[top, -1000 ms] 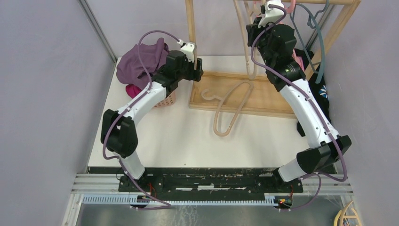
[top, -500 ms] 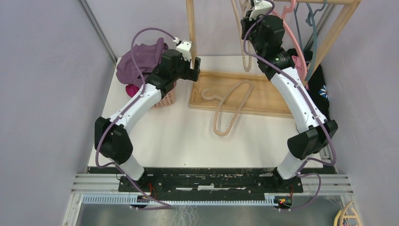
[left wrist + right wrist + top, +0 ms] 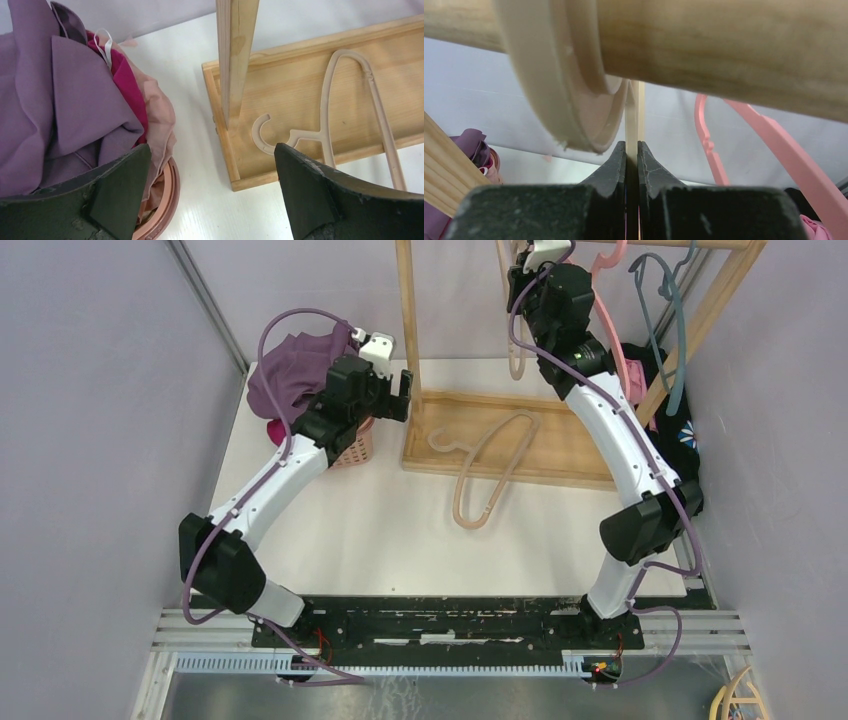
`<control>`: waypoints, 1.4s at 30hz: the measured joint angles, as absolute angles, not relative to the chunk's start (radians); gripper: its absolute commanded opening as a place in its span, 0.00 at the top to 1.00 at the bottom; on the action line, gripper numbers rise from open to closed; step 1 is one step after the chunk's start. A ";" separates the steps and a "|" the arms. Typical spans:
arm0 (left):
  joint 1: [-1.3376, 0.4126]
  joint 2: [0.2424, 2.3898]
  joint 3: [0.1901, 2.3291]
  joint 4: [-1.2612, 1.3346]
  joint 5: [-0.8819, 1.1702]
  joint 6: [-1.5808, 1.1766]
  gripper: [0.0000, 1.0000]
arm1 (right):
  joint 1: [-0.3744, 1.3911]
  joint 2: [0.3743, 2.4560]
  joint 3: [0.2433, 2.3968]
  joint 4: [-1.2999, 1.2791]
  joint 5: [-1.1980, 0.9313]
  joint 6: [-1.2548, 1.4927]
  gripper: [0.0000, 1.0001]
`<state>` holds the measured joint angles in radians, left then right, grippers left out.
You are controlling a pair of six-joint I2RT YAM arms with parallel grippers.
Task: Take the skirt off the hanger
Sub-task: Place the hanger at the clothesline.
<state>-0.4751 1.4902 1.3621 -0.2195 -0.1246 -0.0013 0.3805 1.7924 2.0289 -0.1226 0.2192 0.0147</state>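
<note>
L claw (image 3: 212, 150) hung wide open w/ nothing btwn its jaws, just above the pink basket (image 3: 167, 200) at the far-left of the surface (image 3: 400, 540). A purple garment, prob. the skirt (image 3: 60, 100), lay heaped on top of that basket over magenta and pale-pink pieces. As far as the views showed, it was free of any hanger and held by neither arm.

R claw (image 3: 632, 147) was up at the wooden rail (image 3: 724, 45), clamped shut on a thin beige strip. That strip was apparently part of the beige hanger (image 3: 559, 80) whose hook sat over the rail. No cloth showed on that hanger. A pink hanger (image 3: 774, 145) hung near it on the same rail. A second beige hanger (image 3: 350, 100) lay flat in the rack's base tray (image 3: 300, 65), also bare.

Progress, as a judgement: the removal itself looked done — skirt off and sitting in the basket. What was left seemed minor: R to let go of the hung hanger and both arms to back off. A dark patterned cloth (image 3: 685, 430) lay at the rack's right side — couldn't tell what it was.
</note>
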 measured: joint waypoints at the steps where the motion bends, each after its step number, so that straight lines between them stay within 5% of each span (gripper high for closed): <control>1: -0.475 1.490 1.357 -0.224 -0.129 -0.001 0.01 | 0.381 1.793 2.029 -0.120 0.220 0.017 0.85; 21: -0.475 1.433 1.285 -0.239 -0.156 0.009 0.01 | 0.379 1.774 1.953 -0.099 0.248 0.030 0.74; 30: -0.475 1.433 1.285 -0.238 -0.154 0.009 0.01 | 0.379 1.686 1.933 -0.145 0.218 0.018 0.46; 42: -0.475 1.410 1.269 -0.238 -0.151 0.009 0.01 | 0.382 1.626 1.921 -0.157 0.211 -0.036 0.39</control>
<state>-0.4751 1.4101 1.2694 -0.2379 -0.1509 0.0086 0.3824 1.6260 1.9209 -0.1570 0.2111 -0.0364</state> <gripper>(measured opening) 0.993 0.595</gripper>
